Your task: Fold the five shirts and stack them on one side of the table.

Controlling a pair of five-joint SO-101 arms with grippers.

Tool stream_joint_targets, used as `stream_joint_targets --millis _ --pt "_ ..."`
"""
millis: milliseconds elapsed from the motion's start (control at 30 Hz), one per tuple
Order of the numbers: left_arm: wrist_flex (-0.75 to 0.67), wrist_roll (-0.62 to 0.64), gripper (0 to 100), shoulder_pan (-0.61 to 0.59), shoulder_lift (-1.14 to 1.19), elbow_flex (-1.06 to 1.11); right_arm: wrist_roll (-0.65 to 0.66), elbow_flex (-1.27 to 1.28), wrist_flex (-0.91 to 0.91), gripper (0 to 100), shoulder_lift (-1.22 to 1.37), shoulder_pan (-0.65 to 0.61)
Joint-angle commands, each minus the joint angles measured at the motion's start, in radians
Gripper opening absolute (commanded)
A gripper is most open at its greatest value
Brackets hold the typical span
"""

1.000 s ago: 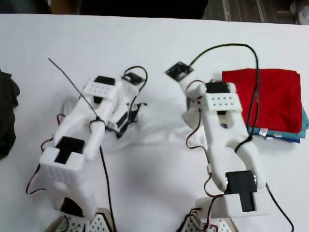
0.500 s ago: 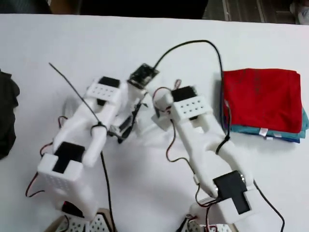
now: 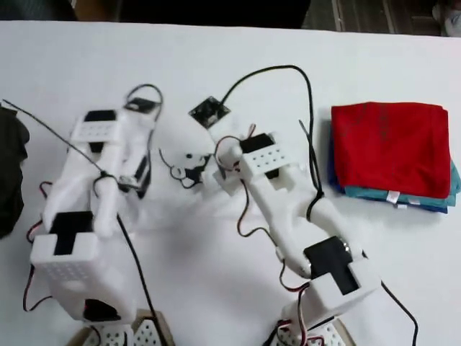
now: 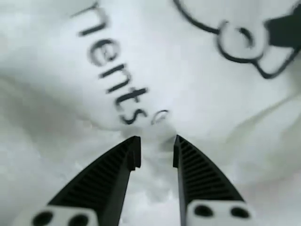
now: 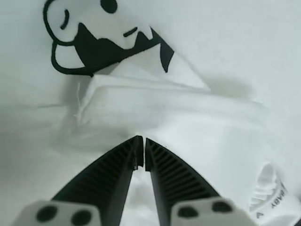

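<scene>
Left gripper [image 4: 155,141] jaws narrowly apart, empty, just above the white cotton shirt with black print [image 4: 141,70]. Right gripper [image 5: 141,151] almost fully closed on the same shirt, mid-table. Red-topped stack of folded shirts [image 3: 392,148] lies on the white table [image 3: 216,50] beside the right arm.

Table [image 3: 302,50]: white top, spanning the high view.
Middle: white shirt [image 3: 189,160] with black print, lying rumpled on the surface.
Right side: stack of folded shirts [image 3: 392,148], red on top, teal and blue edges beneath.
Left edge: dark garment [image 3: 11,173], bunched.
</scene>
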Motion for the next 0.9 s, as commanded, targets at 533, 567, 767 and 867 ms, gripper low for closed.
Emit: stream_joint_targets --millis 533,567,767,867 --pt "-0.087 0.203 14 -0.127 -0.060 -0.013 -0.008 -0.020 -0.182 2.1 0.134 0.027" --pt "-0.087 0.203 14 -0.127 -0.060 -0.013 -0.008 -0.023 -0.166 2.1 0.110 0.030" --pt "-0.089 0.196 14 -0.137 -0.060 -0.015 0.000 -0.041 -0.051 2.1 -0.148 0.025" --pt "-0.071 0.158 15 -0.155 -0.054 -0.045 0.002 -0.041 0.018 2.3 -0.277 0.027"
